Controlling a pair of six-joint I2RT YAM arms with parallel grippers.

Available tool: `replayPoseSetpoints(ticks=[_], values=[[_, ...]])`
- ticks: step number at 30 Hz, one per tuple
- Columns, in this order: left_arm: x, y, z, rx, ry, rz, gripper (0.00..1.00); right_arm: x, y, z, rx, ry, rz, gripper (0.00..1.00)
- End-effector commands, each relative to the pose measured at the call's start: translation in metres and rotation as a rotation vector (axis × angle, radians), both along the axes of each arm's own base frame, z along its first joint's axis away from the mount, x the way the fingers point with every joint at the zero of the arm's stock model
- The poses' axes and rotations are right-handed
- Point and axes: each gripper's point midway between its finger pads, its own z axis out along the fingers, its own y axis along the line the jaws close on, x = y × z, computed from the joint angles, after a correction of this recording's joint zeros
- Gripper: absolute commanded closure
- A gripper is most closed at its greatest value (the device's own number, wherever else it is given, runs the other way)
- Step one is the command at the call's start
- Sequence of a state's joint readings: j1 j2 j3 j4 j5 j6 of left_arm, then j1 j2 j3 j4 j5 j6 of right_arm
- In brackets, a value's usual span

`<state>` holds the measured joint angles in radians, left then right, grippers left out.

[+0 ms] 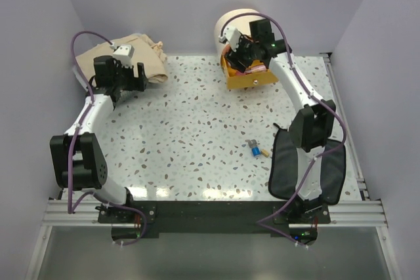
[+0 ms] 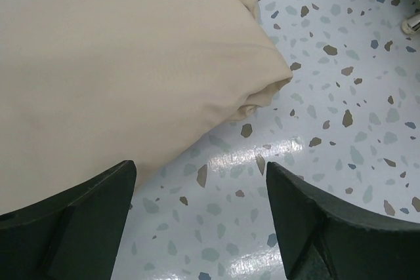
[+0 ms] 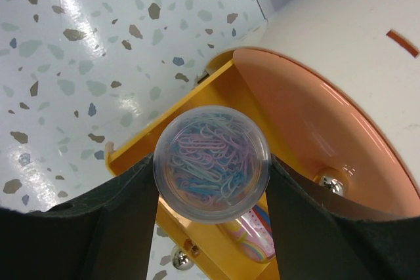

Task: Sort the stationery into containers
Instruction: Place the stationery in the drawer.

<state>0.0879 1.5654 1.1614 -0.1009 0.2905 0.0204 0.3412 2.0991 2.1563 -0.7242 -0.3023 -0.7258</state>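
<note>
My right gripper [image 3: 211, 181] is shut on a small clear round pot of coloured paper clips [image 3: 211, 162], held just above the pulled-out orange drawer [image 3: 141, 145] of the cream cylindrical box [image 3: 341, 37]. A pink tube [image 3: 254, 233] lies in the drawer. In the top view the right gripper [image 1: 245, 54] is over the drawer [image 1: 252, 78] in front of the box [image 1: 231, 23]. Small blue and yellow pieces [image 1: 257, 150] lie on the table near the flat black pouch [image 1: 283, 168]. My left gripper [image 1: 125, 78] is open and empty beside a beige fabric bundle [image 1: 141, 57]. No pens or highlighter show.
The beige fabric [image 2: 118, 63] fills the upper left of the left wrist view, with my left gripper [image 2: 200, 214] over speckled table [image 2: 315, 96] next to it. Silver knobs [image 3: 331, 185] sit on the drawer front. Grey walls close in the back and sides.
</note>
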Motion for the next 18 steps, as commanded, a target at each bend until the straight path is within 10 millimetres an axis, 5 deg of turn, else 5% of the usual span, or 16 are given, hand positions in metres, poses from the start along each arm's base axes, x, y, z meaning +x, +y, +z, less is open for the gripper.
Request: replayPoseSetpoints(ticks=[1, 14, 18], values=[[0.006, -0.002, 0.014, 0.027, -0.036, -0.015, 0.15, 0.02, -0.004, -0.004, -0.012, -0.042, -0.021, 1.0], [0.011, -0.005, 0.005, 0.045, -0.017, -0.022, 0.15, 0.037, 0.005, -0.037, -0.004, -0.007, -0.009, 0.97], [0.016, -0.006, 0.008, 0.039, -0.021, -0.025, 0.14, 0.033, 0.009, -0.031, 0.041, 0.013, -0.002, 0.99]])
